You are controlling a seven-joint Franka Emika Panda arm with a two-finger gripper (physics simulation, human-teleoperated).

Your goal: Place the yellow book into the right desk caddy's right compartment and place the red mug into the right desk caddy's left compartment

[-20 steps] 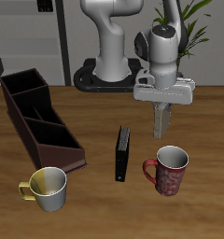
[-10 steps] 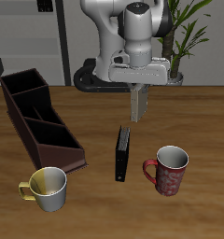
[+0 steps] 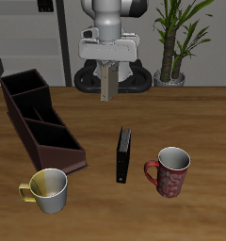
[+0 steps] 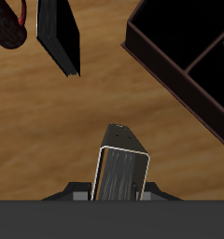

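The white robot arm's 2-finger gripper (image 3: 106, 94) hangs high over the back of the wooden table (image 3: 195, 122), clenched on a small thin pale tan-grey book, the yellow book (image 3: 106, 83), which hangs upright between the fingers, well clear of the table. In the wrist view the same book (image 4: 122, 163) shows as a slim grey slab with a pale edge, clamped at the gripper (image 4: 119, 187) and pointing down toward the wood.

The long dark brown desk caddy (image 3: 40, 120) with slanted walls lies on the table, well apart from the gripper, running from the back toward the front edge. Its 4 sections all look empty; in the wrist view only part of its dark rim and dividers (image 4: 184, 56) can be seen.

The dark red mug with white speckles (image 3: 171, 171) stands upright near the table's front, its handle toward a larger black book (image 3: 123, 154) that stands on edge just beside it, between mug and caddy. A pale yellow mug (image 3: 48, 190) stands near the caddy's front end. A potted green plant (image 3: 176, 38) stands behind the table.
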